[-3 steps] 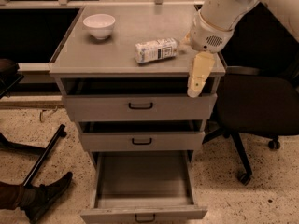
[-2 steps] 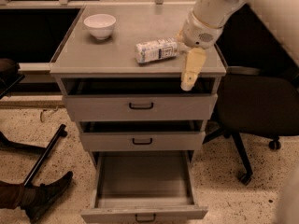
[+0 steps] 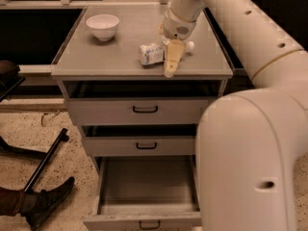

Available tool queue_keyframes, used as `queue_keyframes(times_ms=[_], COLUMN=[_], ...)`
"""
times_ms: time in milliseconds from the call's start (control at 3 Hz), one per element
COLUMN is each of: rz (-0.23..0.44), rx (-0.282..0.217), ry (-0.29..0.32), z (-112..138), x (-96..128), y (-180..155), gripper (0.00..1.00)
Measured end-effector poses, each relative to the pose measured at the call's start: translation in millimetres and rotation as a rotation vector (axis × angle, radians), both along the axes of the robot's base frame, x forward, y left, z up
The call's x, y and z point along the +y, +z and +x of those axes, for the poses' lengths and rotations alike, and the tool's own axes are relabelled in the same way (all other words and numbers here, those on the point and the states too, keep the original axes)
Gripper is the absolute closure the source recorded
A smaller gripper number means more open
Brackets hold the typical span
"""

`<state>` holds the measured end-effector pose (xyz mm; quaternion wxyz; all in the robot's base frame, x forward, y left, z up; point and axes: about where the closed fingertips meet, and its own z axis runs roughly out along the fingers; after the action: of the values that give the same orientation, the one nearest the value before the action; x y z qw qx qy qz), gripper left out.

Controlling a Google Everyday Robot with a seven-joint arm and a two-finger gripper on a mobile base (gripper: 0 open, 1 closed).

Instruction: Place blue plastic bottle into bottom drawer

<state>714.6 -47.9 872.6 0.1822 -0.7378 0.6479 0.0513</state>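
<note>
View: camera view (the only one), looking down on a grey cabinet.
Gripper: the gripper [image 3: 171, 64] hangs from the cream arm [image 3: 250, 143], pointing down over the front part of the cabinet top [image 3: 96, 57], near its front edge.
Gripper state: it is apart; cannot tell whether it is clamped on anything (the near side hides the rest).
Blue plastic bottle: the blue plastic bottle [image 3: 151, 53] lies on its side on the cabinet top, just behind the gripper. Its pale label shows to the picture's left of the gripper, its white cap to the right. Whether the two touch cannot be told.
Bottom drawer: the bottom drawer [image 3: 149, 189] is well below the gripper and pulled out toward the camera, with its grey floor showing and a small black handle on its front.
Upper drawers: the top drawer [image 3: 139, 110] sits directly under the gripper and the middle drawer [image 3: 144, 146] below that (each with a black handle).
White bowl: the white bowl [image 3: 102, 26] stands upright, well apart from the gripper, toward the back left of the top.
Floor: a dark shoe [image 3: 48, 201] rests far below and left of the gripper.
</note>
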Motion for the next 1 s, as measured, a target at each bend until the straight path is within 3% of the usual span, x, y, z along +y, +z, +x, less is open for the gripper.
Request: queue_keyframes(times_ms=[333,667,1000], rz=[-0.027,-0.064,-0.063], rx=[-0.114,-0.163,-0.134], ry=[-0.016,-0.011,-0.003], z=[29.7,44.3,54.4], x=[4.4,7.6,10.7], y=[30.3,45.8,28.6], gripper=[0.00,0.00,0.00])
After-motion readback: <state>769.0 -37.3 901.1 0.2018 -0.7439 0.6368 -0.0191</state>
